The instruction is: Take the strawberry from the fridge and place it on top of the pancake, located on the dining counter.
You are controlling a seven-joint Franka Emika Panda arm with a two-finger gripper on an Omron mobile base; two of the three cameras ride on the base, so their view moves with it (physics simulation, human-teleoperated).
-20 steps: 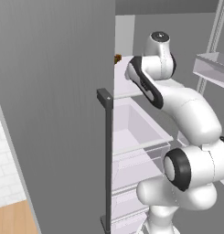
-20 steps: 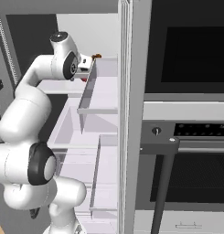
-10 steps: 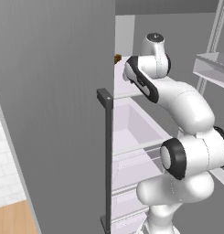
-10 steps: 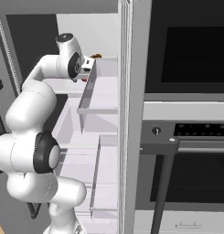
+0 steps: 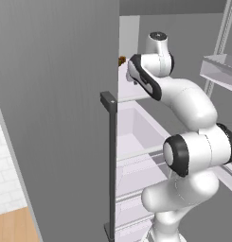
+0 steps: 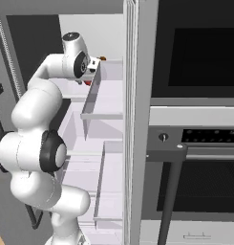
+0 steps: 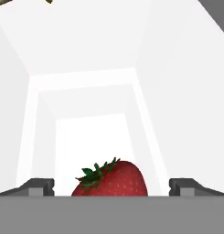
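- From behind on the left: the fridge (image 5: 56, 118) stands with its grey door swung open toward me, the dark bar handle (image 5: 110, 165) running down its edge. The white arm reaches up and in over the white shelves and drawers, with the wrist at the upper shelf. A small brown-orange lump (image 5: 121, 61) sits on that shelf, just left of the wrist. I cannot make out the hand itself from here.
- From behind on the right: the arm bends up from the lower left and reaches to the upper shelf (image 6: 111, 79) of the fridge. A sliver of red, the strawberry (image 6: 88, 82), peeks out just below the wrist on the shelf. The brown-orange lump shows further back on the same shelf. The black-fronted wall oven (image 6: 199, 119) fills the right side.
- Looking along the hand: the strawberry lies on the white shelf floor, green leaves pointing up and left, right between the two dark fingertips (image 7: 36, 186). The hand (image 7: 111, 187) is spread wide, each tip well clear of the berry, nothing pinched.
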